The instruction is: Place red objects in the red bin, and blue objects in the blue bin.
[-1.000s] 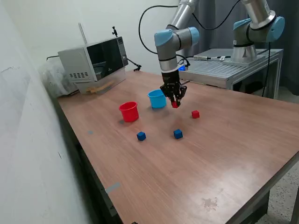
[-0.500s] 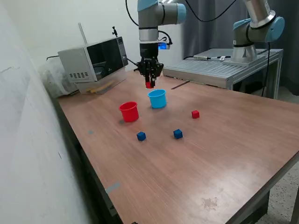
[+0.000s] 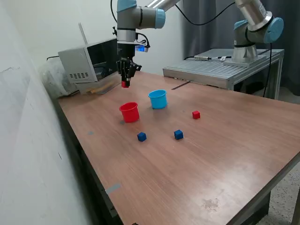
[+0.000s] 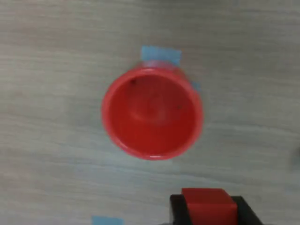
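Observation:
My gripper [image 3: 125, 83] is shut on a red cube [image 3: 125, 85] and holds it high above the table, over the red cup [image 3: 129, 112]. In the wrist view the red cube [image 4: 207, 205] sits between my black fingers and the red cup [image 4: 152, 115] lies below, open and empty. The light blue cup [image 3: 158, 99] stands to the exterior view's right of the red cup. A second red cube [image 3: 196, 114] lies further right. Two dark blue cubes [image 3: 141, 136] [image 3: 178, 134] lie nearer the front.
A microwave-like box [image 3: 93, 63] stands at the table's back on the exterior view's left. The base of my own arm [image 3: 253, 33] stands on a metal bench [image 3: 220, 70] behind. Blue tape marks [image 4: 161, 55] lie by the red cup. The table's edge [image 3: 89, 168] runs along the exterior view's left.
My gripper has risen with the red cube and swung toward the exterior view's left, from beside the light blue cup to over the red cup.

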`<control>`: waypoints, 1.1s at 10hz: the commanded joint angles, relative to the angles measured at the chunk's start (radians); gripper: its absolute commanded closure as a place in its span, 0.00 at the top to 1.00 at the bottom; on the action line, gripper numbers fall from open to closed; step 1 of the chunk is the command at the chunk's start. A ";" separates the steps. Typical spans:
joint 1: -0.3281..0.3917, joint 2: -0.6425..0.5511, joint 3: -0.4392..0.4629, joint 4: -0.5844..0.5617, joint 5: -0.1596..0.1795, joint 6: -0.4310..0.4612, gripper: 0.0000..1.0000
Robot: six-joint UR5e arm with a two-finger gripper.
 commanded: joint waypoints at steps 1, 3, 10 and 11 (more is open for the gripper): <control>-0.023 0.077 -0.050 -0.001 0.002 0.009 0.00; -0.023 0.100 -0.041 -0.001 0.002 0.009 0.00; -0.065 0.131 -0.036 0.002 -0.003 0.006 0.00; -0.065 0.129 -0.036 0.008 -0.005 0.006 1.00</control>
